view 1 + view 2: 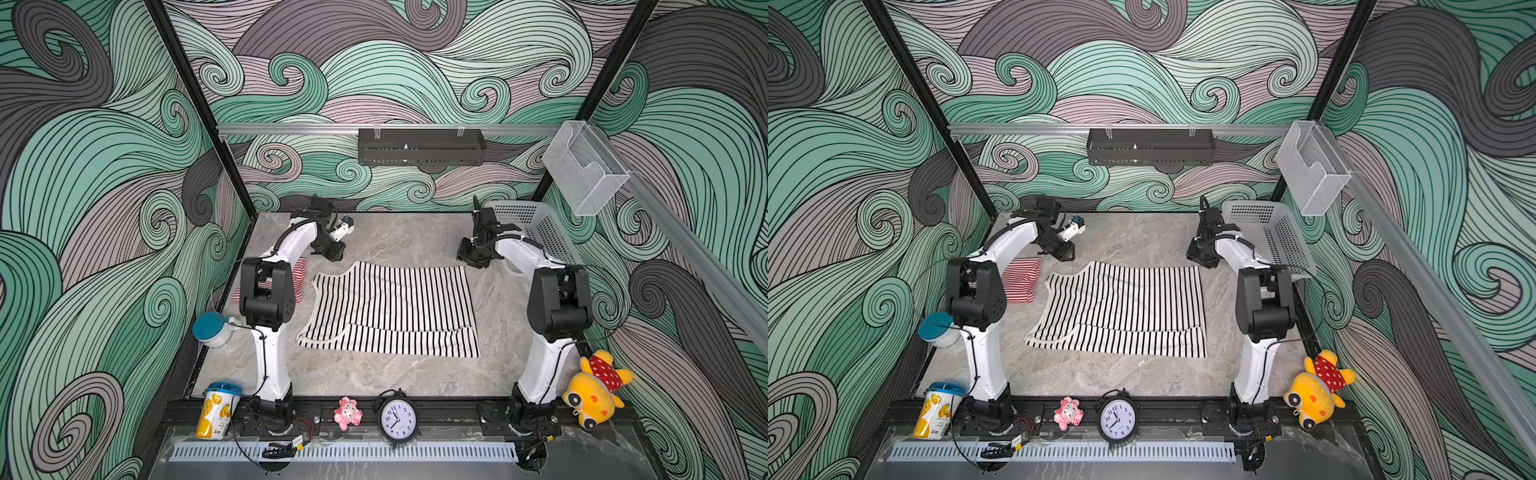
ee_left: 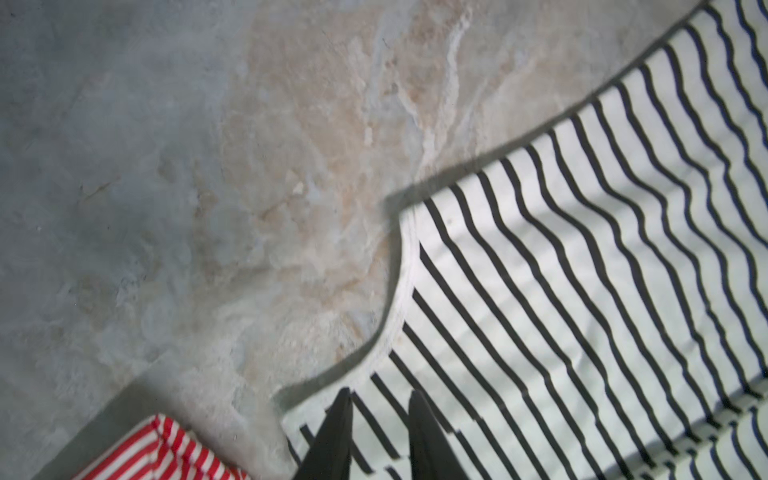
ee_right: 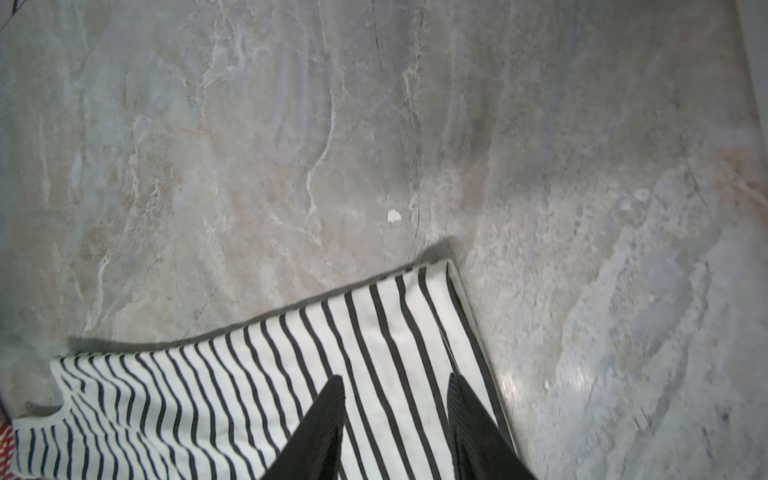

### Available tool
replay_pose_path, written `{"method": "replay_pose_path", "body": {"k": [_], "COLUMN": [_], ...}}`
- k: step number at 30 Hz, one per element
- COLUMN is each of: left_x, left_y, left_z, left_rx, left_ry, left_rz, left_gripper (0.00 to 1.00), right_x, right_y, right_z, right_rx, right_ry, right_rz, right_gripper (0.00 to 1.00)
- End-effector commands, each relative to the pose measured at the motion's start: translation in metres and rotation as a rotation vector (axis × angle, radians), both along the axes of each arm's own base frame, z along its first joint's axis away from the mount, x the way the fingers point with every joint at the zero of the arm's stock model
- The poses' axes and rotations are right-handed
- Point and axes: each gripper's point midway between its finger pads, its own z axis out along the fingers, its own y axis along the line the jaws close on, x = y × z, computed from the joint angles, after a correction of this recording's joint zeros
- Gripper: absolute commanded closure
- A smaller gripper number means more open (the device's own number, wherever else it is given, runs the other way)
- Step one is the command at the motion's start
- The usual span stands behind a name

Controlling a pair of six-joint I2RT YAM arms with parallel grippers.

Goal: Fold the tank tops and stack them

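Note:
The black-and-white striped tank top (image 1: pixel 395 307) (image 1: pixel 1125 307) lies flat mid-table, its near strip folded over onto itself. The red-and-white striped tank top (image 1: pixel 300 270) (image 1: pixel 1019 278) sits folded at the left, partly hidden behind the left arm. My left gripper (image 1: pixel 332 251) (image 2: pixel 380 395) hovers over the far left armhole corner of the black-and-white top (image 2: pixel 582 270), jaws slightly apart and holding nothing. My right gripper (image 1: pixel 471 259) (image 3: pixel 395 379) hangs over the far right corner of that top (image 3: pixel 291 374), jaws open and holding nothing.
A white perforated basket (image 1: pixel 536 232) stands at the back right behind the right arm. Along the front rail are a yellow can (image 1: pixel 216 409), a pink toy (image 1: pixel 348 412), a clock (image 1: pixel 398 419) and a yellow plush (image 1: pixel 594 390). A teal-lidded jar (image 1: pixel 212 328) sits at the left edge.

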Motion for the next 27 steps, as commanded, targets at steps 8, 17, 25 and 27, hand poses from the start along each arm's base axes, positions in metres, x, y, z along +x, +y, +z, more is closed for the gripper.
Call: {"method": "replay_pose_path", "body": {"k": [8, 17, 25, 27], "left_x": [0.037, 0.04, 0.043, 0.043], "left_y": [-0.038, -0.048, -0.048, -0.049], "left_z": [-0.027, -0.033, -0.04, -0.043], "left_rx": [-0.18, -0.213, -0.207, -0.208], "left_ry": [0.071, 0.076, 0.077, 0.079], "left_rz": [0.065, 0.079, 0.095, 0.097], "left_gripper": [0.72, 0.72, 0.72, 0.72], "right_x": [0.012, 0.013, 0.007, 0.008], "right_y": [-0.022, -0.014, -0.014, -0.012], "right_z": [-0.04, -0.062, -0.059, -0.058], "right_rx": [-0.057, -0.001, 0.002, 0.009], "right_ry": [0.111, 0.161, 0.156, 0.154], "right_rz": [-0.02, -0.003, 0.001, 0.005], "right_gripper": [0.56, 0.67, 0.69, 0.71]}}
